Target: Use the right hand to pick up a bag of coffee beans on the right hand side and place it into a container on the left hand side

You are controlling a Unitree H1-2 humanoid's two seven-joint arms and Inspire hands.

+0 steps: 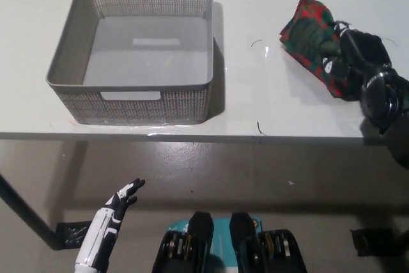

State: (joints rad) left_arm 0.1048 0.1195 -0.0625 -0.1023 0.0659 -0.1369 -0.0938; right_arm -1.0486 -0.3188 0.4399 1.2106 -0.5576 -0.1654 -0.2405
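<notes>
A red-and-green patterned coffee bag (309, 41) lies on the white table (255, 94) at the right. My black right hand (350, 55) rests on the bag's right part with fingers curled over it; the bag still touches the table. The grey mesh basket (64, 75) stands empty at the table's left. My white left hand (118, 204) hangs below the table edge at lower left, fingers apart and holding nothing.
The table's front edge runs across the middle of the view, with grey floor below. A table leg (22, 206) slants at lower left. Two small dark marks (259, 127) lie on the table between basket and bag.
</notes>
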